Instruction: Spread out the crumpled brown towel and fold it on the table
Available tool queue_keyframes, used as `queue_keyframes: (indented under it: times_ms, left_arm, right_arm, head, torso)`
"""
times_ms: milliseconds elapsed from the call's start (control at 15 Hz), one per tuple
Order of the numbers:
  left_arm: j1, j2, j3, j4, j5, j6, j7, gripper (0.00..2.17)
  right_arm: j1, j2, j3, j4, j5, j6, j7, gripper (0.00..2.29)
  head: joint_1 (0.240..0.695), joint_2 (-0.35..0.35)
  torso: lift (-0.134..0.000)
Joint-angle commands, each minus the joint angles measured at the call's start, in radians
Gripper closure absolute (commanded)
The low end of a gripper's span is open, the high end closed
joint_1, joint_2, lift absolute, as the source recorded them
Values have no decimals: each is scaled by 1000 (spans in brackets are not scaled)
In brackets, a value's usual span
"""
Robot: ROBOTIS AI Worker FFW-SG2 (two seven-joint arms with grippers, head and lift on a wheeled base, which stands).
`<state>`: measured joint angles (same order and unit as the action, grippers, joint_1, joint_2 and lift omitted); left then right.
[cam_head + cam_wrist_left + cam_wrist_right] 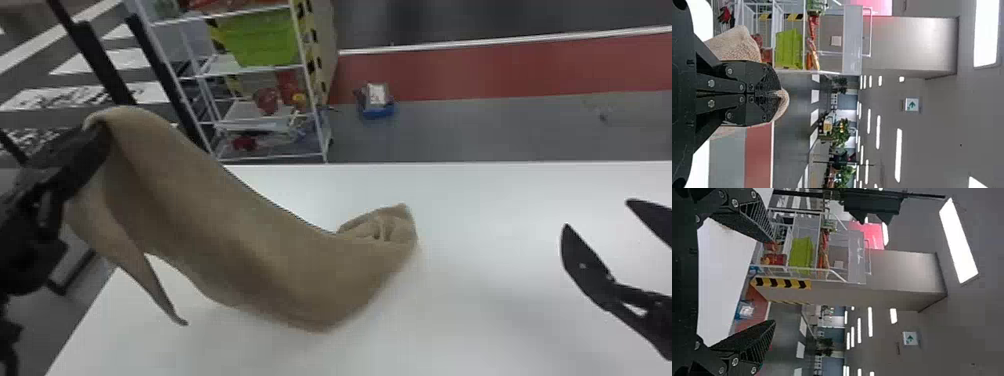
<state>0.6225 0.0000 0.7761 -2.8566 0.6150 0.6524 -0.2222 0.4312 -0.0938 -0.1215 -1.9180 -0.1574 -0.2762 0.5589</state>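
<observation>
Towel [784, 103] edge past left gripper's [100, 131] jaws

The towel [240, 235] bars the left, leaving room before the right fingers [582, 266].

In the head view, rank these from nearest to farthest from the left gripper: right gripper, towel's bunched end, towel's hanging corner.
From the left gripper:
1. Towel's hanging corner: left side, dangling below it.
2. Towel's bunched end: mid-table.
3. Right gripper: far right, open.

The towel [300, 270] is partly on the table [500, 210], shelving [309, 84] behind left.
</observation>
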Motion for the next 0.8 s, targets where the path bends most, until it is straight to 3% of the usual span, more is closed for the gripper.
queue_keyframes:
  times_ms: [0,133,333,533,733]
  left_arm:
    - [-35,-3,81,8,61,10,0,1835]
    - [-56,-3,161,26,164,19,0,1835]
    - [-73,-3,184,33,175,89,-6,1835]
    - [-76,-3,181,42,173,89,-8,1835]
    - [-76,-3,184,45,166,117,-23,1835]
  right_arm:
    - [-49,-1,-18,89,32,-111,36,188]
    - [-71,-9,-30,126,68,-114,88,188]
    - [-91,-26,-20,163,96,-96,110,188]
    - [-132,-20,-3,149,108,303,142,188]
    - [-164,-18,75,136,118,407,151,191]
  head:
    - [695,228]
    - [687,252]
    - [690,276]
    - [695,289]
    - [695,302]
  torso:
    - [-124]
    - [-124]
    - [-124]
    - [-124]
    - [-124]
